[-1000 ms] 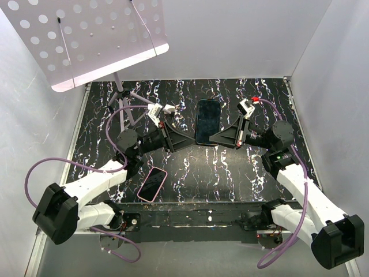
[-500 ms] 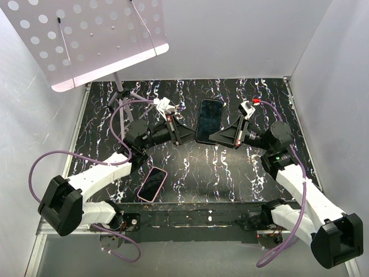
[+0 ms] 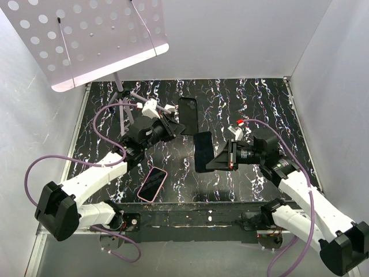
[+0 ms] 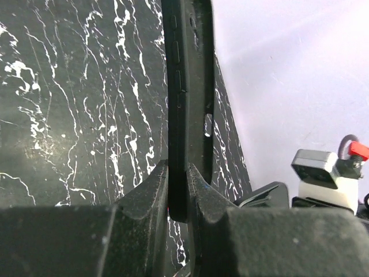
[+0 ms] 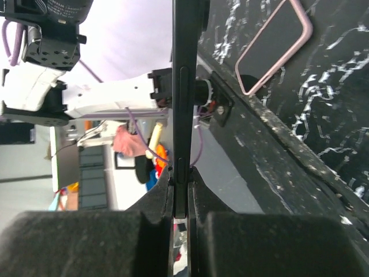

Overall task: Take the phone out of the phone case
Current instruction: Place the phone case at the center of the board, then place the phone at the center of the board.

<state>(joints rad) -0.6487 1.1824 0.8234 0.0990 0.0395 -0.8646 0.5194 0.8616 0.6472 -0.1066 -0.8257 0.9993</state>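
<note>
Separation has just happened: your left tool (image 4: 177,173) is clamped on the empty black phone case (image 3: 188,113) and your right tool (image 5: 180,173) pinches the bare phone (image 3: 203,151), where half a second ago both gripped one bundle. The two now hang apart above the table (image 3: 259,98), so the task looks essentially done. The right arm has pulled back toward its base, and the left has drawn back outward.
</note>
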